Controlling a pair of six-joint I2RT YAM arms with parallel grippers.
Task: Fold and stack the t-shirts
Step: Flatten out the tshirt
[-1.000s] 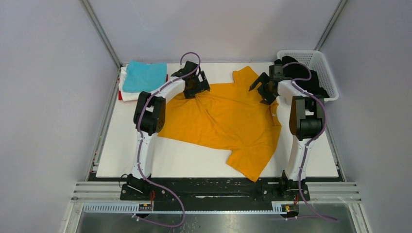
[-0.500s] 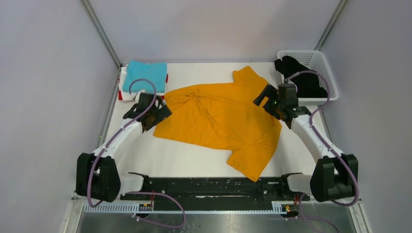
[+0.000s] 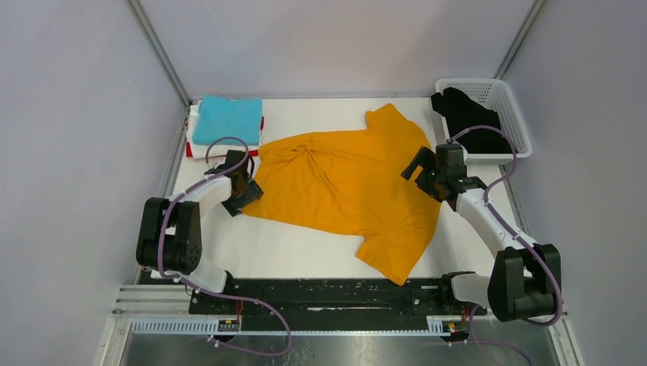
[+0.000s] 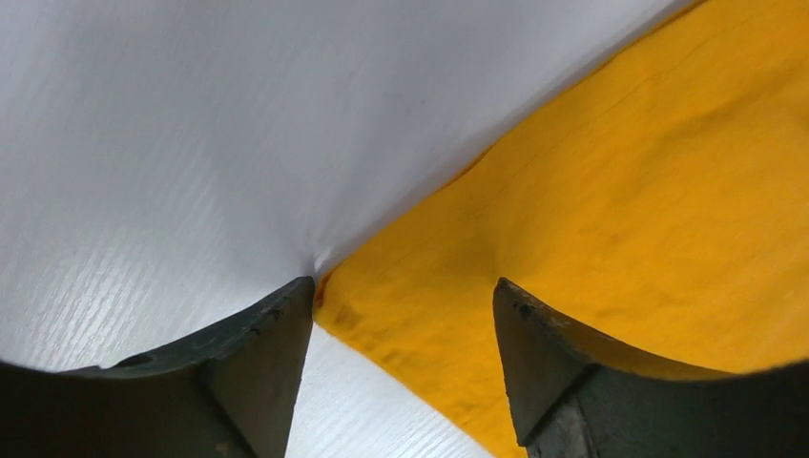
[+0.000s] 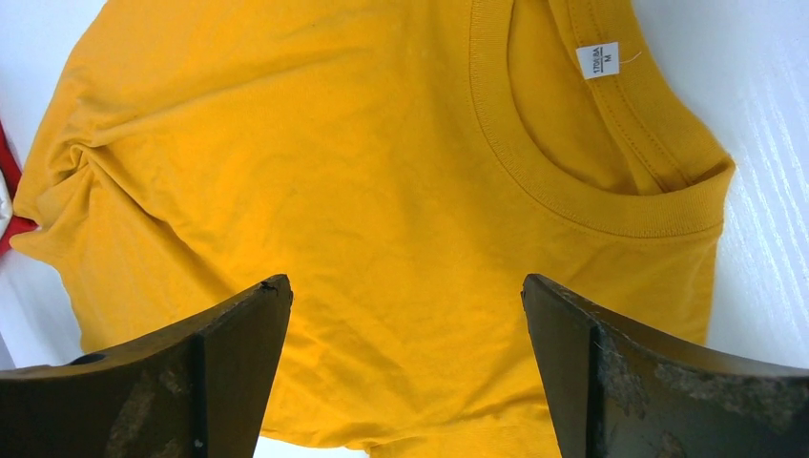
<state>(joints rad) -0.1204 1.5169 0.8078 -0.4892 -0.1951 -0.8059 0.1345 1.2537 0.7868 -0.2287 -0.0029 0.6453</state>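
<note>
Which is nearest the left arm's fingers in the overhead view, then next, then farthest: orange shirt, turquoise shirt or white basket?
1. orange shirt, right at them.
2. turquoise shirt, far left corner.
3. white basket, far right corner.

White table (image 3: 305, 252) on my feed, three things on it.
I see a mustard-orange t-shirt (image 3: 351, 183) spread unfolded across the middle, a folded stack of t-shirts (image 3: 225, 122) at the far left corner, and a white lattice basket (image 3: 513, 114) at the far right corner.
</note>
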